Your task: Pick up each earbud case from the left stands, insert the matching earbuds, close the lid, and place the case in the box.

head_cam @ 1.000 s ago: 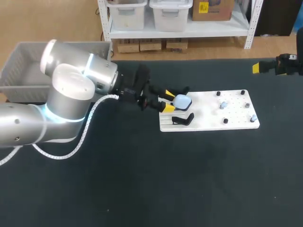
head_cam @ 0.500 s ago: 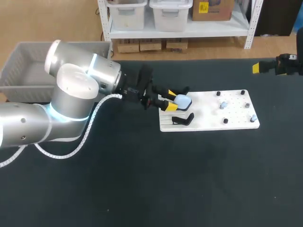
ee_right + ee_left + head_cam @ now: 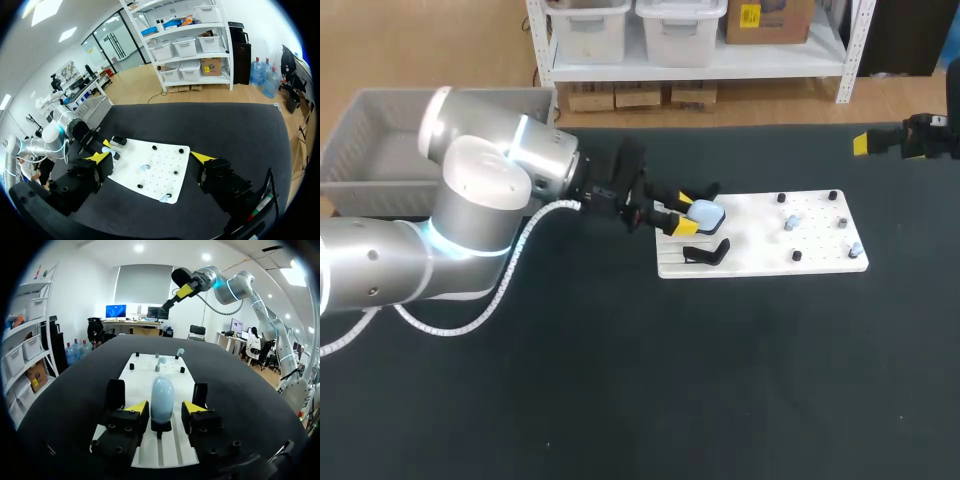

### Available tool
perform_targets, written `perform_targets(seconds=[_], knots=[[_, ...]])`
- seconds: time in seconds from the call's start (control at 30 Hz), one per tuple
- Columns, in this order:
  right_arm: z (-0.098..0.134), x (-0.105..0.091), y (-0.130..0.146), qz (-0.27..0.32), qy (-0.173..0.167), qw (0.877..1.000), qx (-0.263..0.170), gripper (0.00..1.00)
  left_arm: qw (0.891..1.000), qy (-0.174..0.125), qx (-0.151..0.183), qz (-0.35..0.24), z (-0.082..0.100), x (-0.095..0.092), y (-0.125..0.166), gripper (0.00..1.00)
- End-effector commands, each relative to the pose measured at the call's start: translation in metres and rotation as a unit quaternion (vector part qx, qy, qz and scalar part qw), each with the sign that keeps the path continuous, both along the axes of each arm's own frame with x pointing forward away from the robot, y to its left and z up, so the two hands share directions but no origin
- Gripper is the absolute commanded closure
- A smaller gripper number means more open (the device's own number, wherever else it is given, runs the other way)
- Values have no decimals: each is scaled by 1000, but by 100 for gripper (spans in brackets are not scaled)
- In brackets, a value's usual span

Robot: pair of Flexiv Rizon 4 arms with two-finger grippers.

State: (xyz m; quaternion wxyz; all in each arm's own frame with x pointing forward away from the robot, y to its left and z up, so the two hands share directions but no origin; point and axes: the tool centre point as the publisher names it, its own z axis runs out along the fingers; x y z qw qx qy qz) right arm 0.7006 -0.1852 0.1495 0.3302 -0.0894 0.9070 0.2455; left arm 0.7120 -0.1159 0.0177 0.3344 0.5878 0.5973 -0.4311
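A light-blue earbud case [image 3: 706,212] [image 3: 162,399] stands upright on a black stand at the left end of the white board [image 3: 760,262] [image 3: 172,382]. My left gripper [image 3: 682,214] [image 3: 165,409] straddles the case, one yellow fingertip [image 3: 136,407] on each side. A thin gap still shows at each side, so it is open. A second black stand [image 3: 706,252], just in front, is empty. Small pale earbuds [image 3: 790,222] [image 3: 161,360] sit on pegs at the board's right half. My right gripper [image 3: 880,143] [image 3: 151,159] hangs wide open, high above the table's far right corner.
A grey basket [image 3: 360,150] stands at the table's far left, behind my left arm. Several black pegs [image 3: 796,256] stick up from the board. The black tabletop [image 3: 650,380] stretches in front of the board.
My left gripper has slid a little further right around the case and its fingers have narrowed. The right arm has not moved.
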Motion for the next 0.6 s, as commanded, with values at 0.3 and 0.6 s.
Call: perform_targets(seconds=[0.3,0.6], knots=[[0,0,0,0,0,1000,0,0,1000,-1,-2,0,-3,2,-3,61],[0,0,0,0,0,1000,0,0,1000,-2,-3,-4,-4,2,-6,63]])
